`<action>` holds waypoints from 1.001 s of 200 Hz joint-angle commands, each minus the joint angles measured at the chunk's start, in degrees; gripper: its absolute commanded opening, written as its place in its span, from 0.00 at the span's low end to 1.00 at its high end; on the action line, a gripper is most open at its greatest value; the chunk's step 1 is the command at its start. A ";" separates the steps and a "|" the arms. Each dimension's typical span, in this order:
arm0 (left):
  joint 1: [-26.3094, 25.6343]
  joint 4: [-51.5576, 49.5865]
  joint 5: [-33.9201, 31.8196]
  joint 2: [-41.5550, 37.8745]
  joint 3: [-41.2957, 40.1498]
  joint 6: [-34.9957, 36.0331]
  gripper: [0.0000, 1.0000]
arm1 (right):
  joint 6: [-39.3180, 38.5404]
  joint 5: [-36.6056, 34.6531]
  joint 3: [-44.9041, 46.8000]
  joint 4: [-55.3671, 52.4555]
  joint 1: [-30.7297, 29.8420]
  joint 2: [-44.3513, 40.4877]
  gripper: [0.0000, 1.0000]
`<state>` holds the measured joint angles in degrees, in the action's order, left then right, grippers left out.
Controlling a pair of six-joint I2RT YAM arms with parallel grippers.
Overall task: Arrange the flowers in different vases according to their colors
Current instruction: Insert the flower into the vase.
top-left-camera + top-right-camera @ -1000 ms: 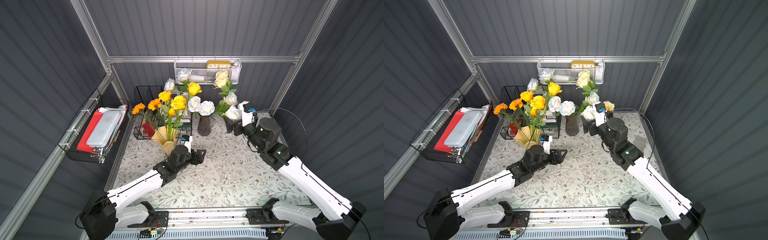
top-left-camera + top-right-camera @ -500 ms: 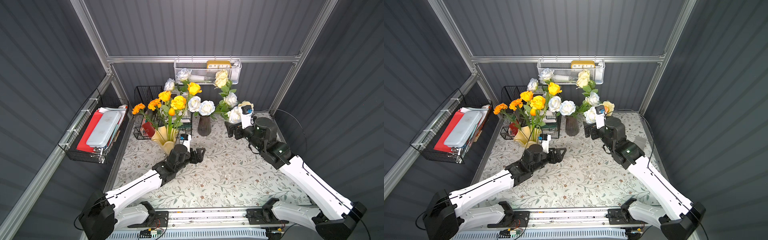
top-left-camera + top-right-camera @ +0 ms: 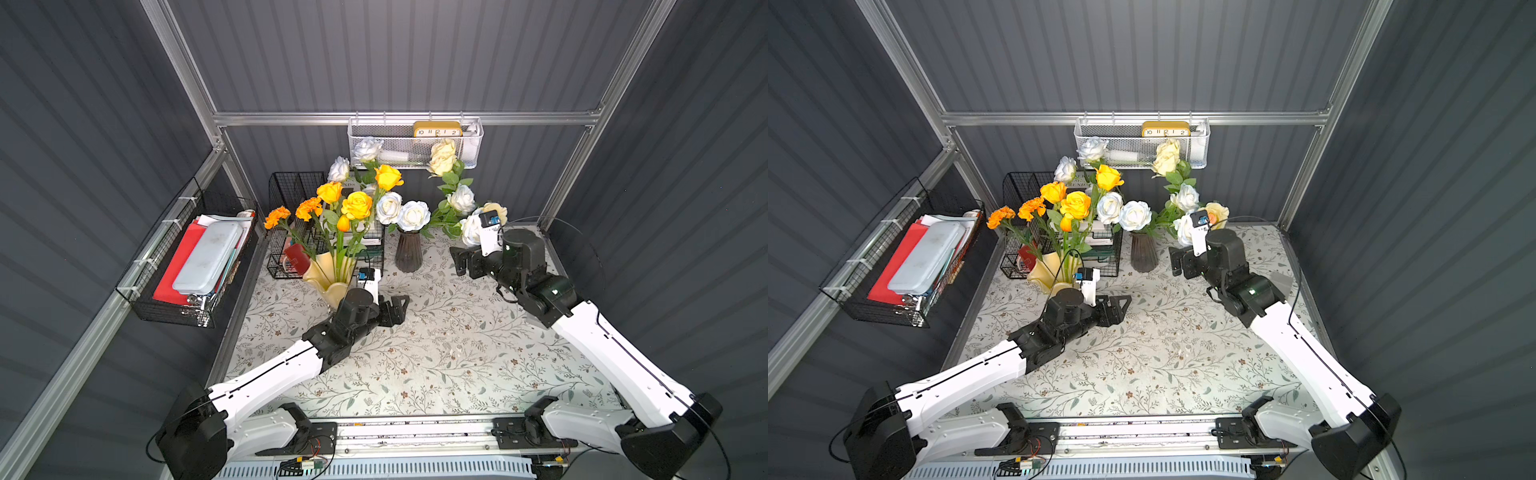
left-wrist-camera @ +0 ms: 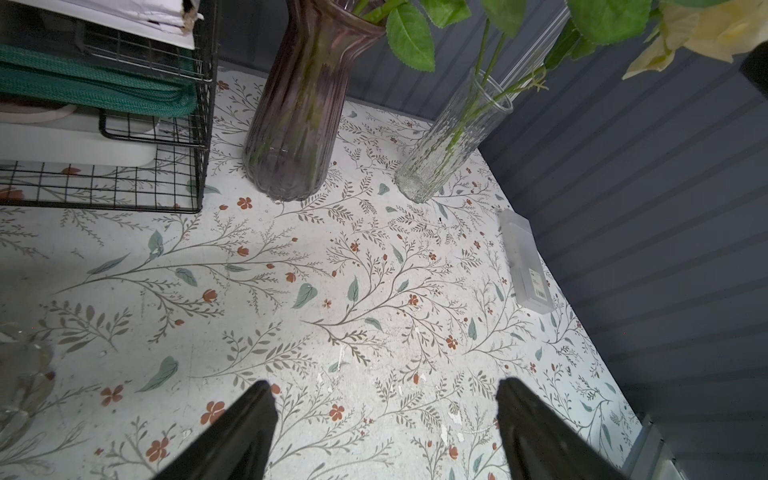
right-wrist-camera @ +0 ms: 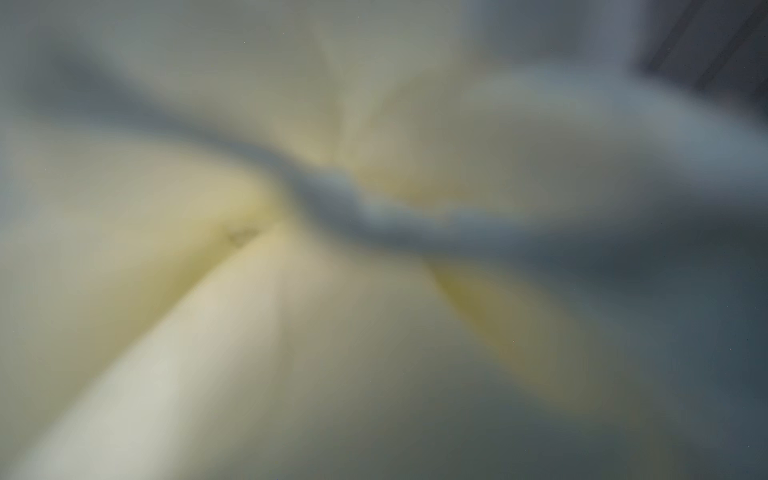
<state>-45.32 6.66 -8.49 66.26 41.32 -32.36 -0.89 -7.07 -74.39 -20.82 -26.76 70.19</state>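
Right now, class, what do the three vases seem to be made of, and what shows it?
Purple ribbed vase: probably tinted glass, glossy; stems show through. Clear cylinder vase: textured glass; stems visible inside. Creamy-yellow wavy vase: opaque, smooth; ceramic or plastic, unclear.

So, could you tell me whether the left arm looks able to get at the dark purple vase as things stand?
Probably yes: the left tool is open and faces the dark purple vase with only tablecloth between them; the wire basket and clear vase stand to either side.
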 commanded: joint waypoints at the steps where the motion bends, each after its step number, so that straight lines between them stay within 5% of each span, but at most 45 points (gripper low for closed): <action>1: 0.41 -1.38 -1.08 -0.96 -0.08 1.77 0.87 | -0.26 7.33 -7.54 -5.77 2.82 4.94 0.99; 31: 0.66 -1.24 -1.67 -0.87 -0.45 1.69 0.87 | -0.37 12.19 -13.93 -12.10 3.06 12.47 0.99; 95: 1.08 -1.91 -2.46 -0.75 -1.03 1.95 0.87 | 2.76 20.00 -15.95 -8.18 2.98 19.47 0.99; 200: 1.99 -1.73 -3.29 -0.54 -0.44 2.82 0.89 | 3.69 23.97 -2.10 -9.99 3.14 -3.23 0.99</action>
<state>-43.81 5.08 -10.72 66.26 40.93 -31.09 2.15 16.16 -79.92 -28.51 -23.73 70.94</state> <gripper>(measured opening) 0.887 0.989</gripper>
